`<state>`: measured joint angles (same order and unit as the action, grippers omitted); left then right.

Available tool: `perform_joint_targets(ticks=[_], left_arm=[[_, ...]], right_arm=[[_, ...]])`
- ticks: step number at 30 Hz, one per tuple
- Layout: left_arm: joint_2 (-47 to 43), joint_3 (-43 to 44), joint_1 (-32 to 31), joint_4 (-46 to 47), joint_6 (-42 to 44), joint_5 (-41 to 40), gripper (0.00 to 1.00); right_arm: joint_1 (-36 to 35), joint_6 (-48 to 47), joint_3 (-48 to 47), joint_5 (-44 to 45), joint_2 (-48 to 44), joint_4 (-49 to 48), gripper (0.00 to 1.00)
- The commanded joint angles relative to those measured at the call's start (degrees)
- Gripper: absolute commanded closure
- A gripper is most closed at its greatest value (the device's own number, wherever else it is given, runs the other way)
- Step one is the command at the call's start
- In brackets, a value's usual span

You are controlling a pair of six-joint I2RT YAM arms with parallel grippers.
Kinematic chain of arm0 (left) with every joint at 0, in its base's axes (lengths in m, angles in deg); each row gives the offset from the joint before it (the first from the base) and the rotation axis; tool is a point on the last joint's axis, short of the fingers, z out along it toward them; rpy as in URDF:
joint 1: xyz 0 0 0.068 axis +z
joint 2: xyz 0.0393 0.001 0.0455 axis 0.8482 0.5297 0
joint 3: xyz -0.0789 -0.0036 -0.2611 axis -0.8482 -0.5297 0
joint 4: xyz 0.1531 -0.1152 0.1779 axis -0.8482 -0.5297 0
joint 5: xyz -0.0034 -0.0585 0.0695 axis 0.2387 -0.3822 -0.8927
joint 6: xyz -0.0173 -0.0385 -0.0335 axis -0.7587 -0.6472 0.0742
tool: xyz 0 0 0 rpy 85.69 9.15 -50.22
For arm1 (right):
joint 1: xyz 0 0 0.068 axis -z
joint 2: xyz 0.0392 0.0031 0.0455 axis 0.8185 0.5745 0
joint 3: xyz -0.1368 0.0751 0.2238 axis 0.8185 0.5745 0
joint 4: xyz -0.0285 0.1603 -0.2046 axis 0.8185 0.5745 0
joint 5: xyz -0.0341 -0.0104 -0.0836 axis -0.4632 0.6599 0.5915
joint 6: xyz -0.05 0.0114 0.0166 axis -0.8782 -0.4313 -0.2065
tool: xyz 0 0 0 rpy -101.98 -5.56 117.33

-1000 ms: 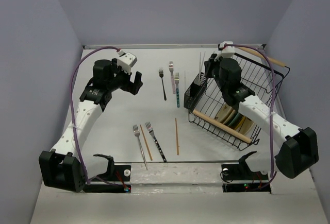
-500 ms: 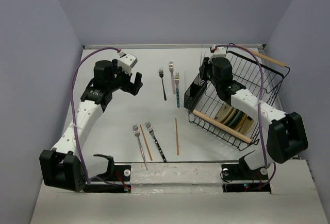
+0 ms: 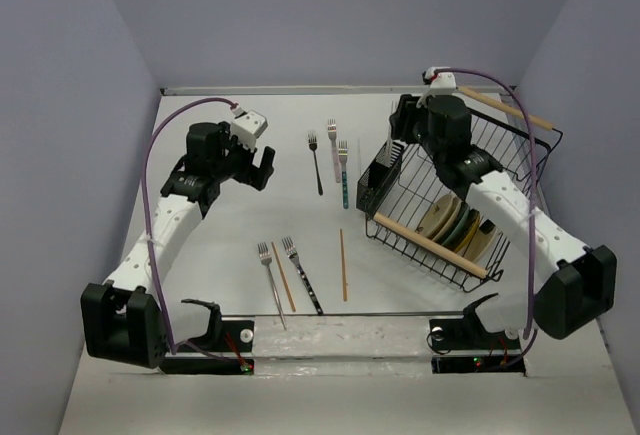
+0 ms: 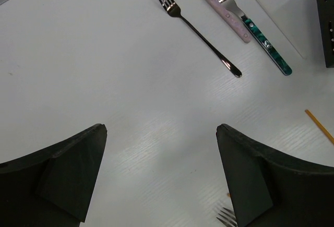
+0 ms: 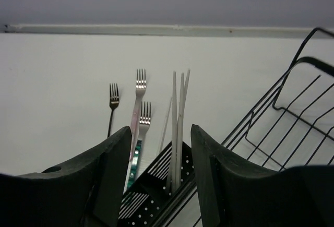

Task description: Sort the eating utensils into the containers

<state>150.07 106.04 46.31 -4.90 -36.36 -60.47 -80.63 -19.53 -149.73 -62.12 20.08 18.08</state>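
Nearest the arm bases, a silver fork [image 3: 268, 273] and a dark-handled fork [image 3: 302, 277] are lying on the white table [image 3: 225, 240], tines pointing away. One brown chopstick [image 3: 283, 277] is resting between them. A second brown chopstick [image 3: 343, 265] is lying apart to their right. None of these four is in a container.

Further out on the left, the left gripper [image 3: 262, 165] is hovering over bare tabletop. In the left wrist view [image 4: 160, 129] its jaws are standing wide apart with nothing between them.

Beyond it, three more forks are lying loose on the table. The black fork [image 3: 316, 163] is on the left, and the pink fork [image 3: 333, 147] and teal fork [image 3: 343, 177] are just beside each other on the right.

To their right, the small black cutlery holder [image 3: 375, 183] is sitting against the near-left corner of the wire rack [image 3: 520, 160]. Pale white chopsticks [image 5: 177, 128] are standing upright in one of its compartments.

The right gripper [image 3: 397, 140] is hanging just above the holder. From the right wrist view [image 5: 160, 130] its fingers are spread and are gripping nothing. The white chopsticks are showing in the gap, though it is hard to tell whether they are standing between the fingers or just past them.

Inside the rack, several plates [image 3: 452, 223] are leaning on edge.
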Motion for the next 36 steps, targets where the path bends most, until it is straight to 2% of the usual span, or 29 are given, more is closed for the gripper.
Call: perform_joint_targets(ticks=[1, 5, 9, 12, 14, 17, 22, 30, 36], left_arm=[[-0.31, -1.96, 2.47, 1.65, 0.90, -0.89, 0.01], [0.05, -2.66, 6.51, 1.30, 0.90, -0.63, 0.01], [-1.18, -4.24, 10.38, 1.65, 1.16, 0.60, 0.01], [-1.71, -5.47, 11.26, 1.74, 1.25, 0.69, 0.01], [-1.63, -5.91, 13.28, 1.92, 1.16, 0.69, 0.01], [-2.06, -6.18, 14.69, 2.44, 0.72, 0.51, 0.01], [-2.59, -6.88, 16.10, 3.32, 0.37, 1.21, 0.01], [-2.86, -7.23, 16.27, 3.32, 0.72, 2.27, 0.01], [-2.94, -7.50, 16.19, 3.59, 0.81, 2.88, 0.01]], right_arm=[[-6.44, -3.19, -10.16, 1.27, -4.39, 9.43, 0.45], [-19.28, -5.58, -17.04, 10.41, -0.44, 18.76, 0.45], [-31.15, -2.33, -17.84, 17.44, 4.13, 25.01, 0.45], [-37.74, 0.57, -16.97, 16.33, 8.26, 26.77, 0.45], [-40.38, 3.65, -15.91, 11.76, 10.80, 27.13, 0.46], [-43.11, 7.69, -12.75, 6.58, 13.79, 27.04, 0.46], [-46.20, 13.05, -10.54, 4.55, 20.39, 27.13, 0.28], [-46.82, 15.43, -11.34, -1.43, 28.56, 25.90, 0.29], [-46.82, 17.02, -10.81, 0.23, 33.39, 25.90, 0.33]])
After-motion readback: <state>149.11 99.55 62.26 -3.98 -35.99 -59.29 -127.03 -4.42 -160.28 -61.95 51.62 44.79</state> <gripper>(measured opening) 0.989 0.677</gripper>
